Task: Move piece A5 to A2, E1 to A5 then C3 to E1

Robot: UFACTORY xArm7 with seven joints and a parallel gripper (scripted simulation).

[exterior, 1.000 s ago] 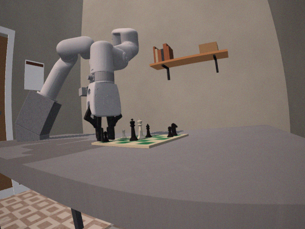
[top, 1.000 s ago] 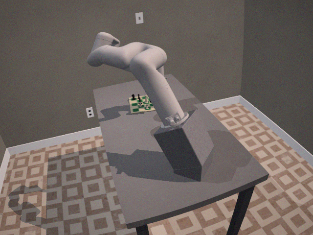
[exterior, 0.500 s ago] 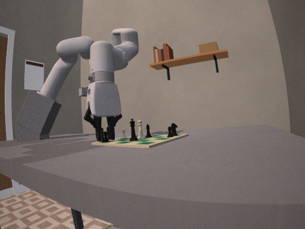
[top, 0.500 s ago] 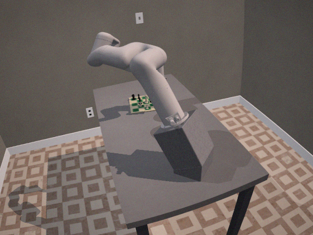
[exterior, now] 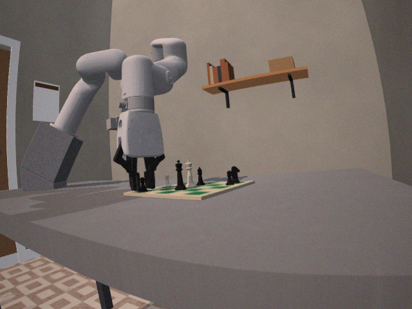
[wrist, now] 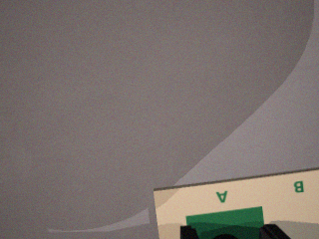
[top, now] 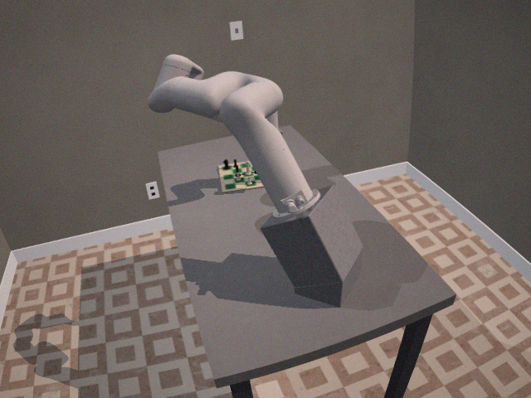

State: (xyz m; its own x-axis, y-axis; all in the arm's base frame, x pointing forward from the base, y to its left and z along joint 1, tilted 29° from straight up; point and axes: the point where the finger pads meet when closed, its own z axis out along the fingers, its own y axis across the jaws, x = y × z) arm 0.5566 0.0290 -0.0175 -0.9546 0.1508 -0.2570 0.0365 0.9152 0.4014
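The green and cream chessboard (exterior: pixel 199 195) (top: pixel 231 185) (wrist: pixel 169 209) lies on the grey table (exterior: pixel 266 215). A small black pawn (exterior: pixel 142 182) (wrist: pixel 226 236) stands on the board's corner square in the A file, nearest the arm's base. My gripper (exterior: pixel 143 188) (wrist: pixel 229 233) is down at the board with one finger on each side of this pawn. The fingers stand partly open and do not press on it. In the top view the arm hides the gripper. Only the pawn's top shows at the bottom edge of the wrist view.
Other pieces stand upright on the board: a white pawn (exterior: pixel 167 181), a tall black piece (exterior: pixel 179 175), a tall white piece (exterior: pixel 189 174), a black bishop (exterior: pixel 199 176), a black pawn (exterior: pixel 229 177) and a black knight (exterior: pixel 235 174). The arm's grey base block (exterior: pixel 46 156) stands behind.
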